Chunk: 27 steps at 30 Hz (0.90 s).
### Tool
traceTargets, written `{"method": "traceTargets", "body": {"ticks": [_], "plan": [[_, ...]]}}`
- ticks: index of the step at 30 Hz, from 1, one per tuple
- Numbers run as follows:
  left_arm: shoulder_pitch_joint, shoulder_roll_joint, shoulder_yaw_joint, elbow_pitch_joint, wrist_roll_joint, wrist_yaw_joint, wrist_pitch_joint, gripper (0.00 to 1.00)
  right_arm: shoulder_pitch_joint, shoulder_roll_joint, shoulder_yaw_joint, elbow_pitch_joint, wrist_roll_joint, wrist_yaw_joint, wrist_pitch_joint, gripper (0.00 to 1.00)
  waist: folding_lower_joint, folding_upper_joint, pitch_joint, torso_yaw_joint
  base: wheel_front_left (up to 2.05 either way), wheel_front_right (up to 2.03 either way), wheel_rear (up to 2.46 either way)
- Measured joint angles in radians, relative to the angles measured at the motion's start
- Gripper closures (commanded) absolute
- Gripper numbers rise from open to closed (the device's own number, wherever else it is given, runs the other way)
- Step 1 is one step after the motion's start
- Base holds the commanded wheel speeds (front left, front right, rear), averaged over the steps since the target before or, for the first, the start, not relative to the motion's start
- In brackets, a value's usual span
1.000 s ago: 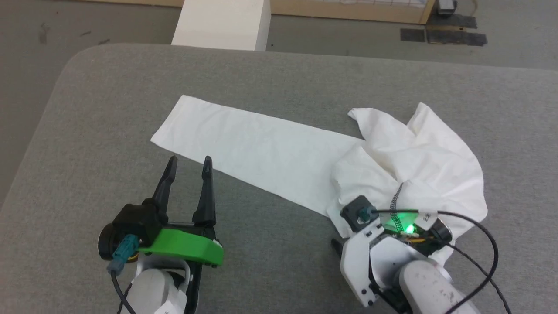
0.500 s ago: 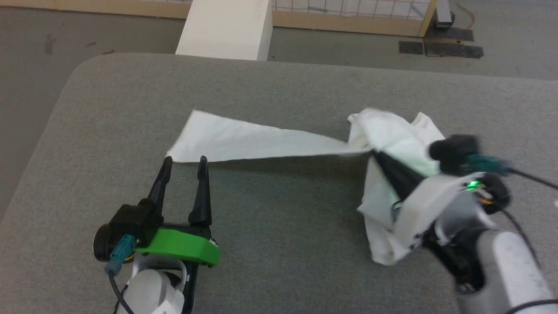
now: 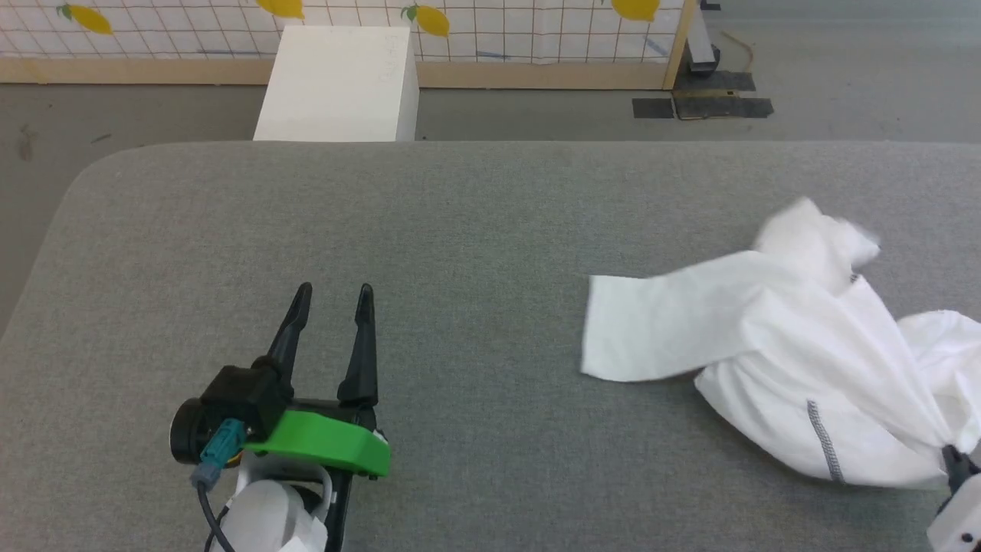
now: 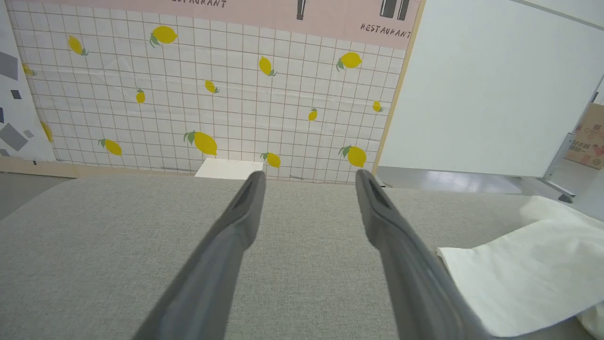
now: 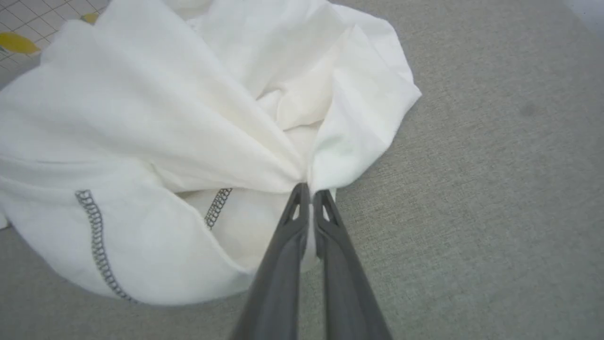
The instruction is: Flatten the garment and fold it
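Currently the garment (image 3: 774, 345) is bunched on the right of the counter (image 3: 460, 215), pinched by the closed fingers of the right gripper (image 5: 309, 191), with the left gripper (image 3: 331, 295) held open, empty, well apart leftward.

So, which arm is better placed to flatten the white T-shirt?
Right: the right hand is shut on the bunched white thin-fabric T-shirt; the left hand hangs open, apart from the cloth.
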State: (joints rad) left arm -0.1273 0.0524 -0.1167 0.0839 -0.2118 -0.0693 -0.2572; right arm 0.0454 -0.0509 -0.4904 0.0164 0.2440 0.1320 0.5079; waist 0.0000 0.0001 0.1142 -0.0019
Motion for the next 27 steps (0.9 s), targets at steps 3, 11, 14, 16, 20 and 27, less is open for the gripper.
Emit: {"method": "traceTargets", "body": {"ticks": [3, 11, 14, 16, 20, 27], "plan": [[0.000, 0.000, 0.000, 0.002, 0.000, -0.001, 0.000, 0.00, 0.000, 0.002, -0.034, 0.012, 0.021, 0.000, -0.086, 0.00, 0.0000, 0.0000, 0.003, 0.000, 0.00, 0.00, 0.00], [0.000, 0.000, -0.004, 0.005, 0.000, -0.005, 0.000, 0.00, -0.008, 0.000, 0.125, -0.169, 0.008, 0.000, -0.270, 0.00, 0.0000, 0.0000, 0.003, 0.005, 0.00, 0.00, 0.00], [0.000, 0.000, -0.008, 0.006, 0.000, -0.005, 0.000, 0.00, -0.024, 0.001, 0.194, -0.172, -0.010, 0.000, -0.216, 0.00, 0.0000, 0.0000, 0.004, 0.004, 0.00, 0.00, 0.00], [-0.001, 0.000, -0.013, 0.006, 0.000, -0.005, 0.000, 0.00, -0.052, 0.001, 0.206, -0.133, -0.044, 0.000, -0.154, 0.00, 0.0000, 0.0000, 0.007, 0.005, 0.00, 0.00, 0.00], [-0.003, 0.000, -0.026, 0.007, 0.000, -0.009, 0.000, 0.00, -0.124, 0.001, 0.191, -0.030, -0.107, 0.000, -0.067, 0.00, 0.0000, 0.0000, 0.015, 0.015, 0.00, 0.00, 0.00], [-0.007, 0.000, -0.030, 0.006, 0.000, -0.009, 0.000, 0.00, -0.203, 0.000, 0.182, 0.089, -0.181, 0.000, 0.019, 0.51, 0.0000, 0.0000, 0.035, 0.037, 0.00, 0.00, 0.00]]}}
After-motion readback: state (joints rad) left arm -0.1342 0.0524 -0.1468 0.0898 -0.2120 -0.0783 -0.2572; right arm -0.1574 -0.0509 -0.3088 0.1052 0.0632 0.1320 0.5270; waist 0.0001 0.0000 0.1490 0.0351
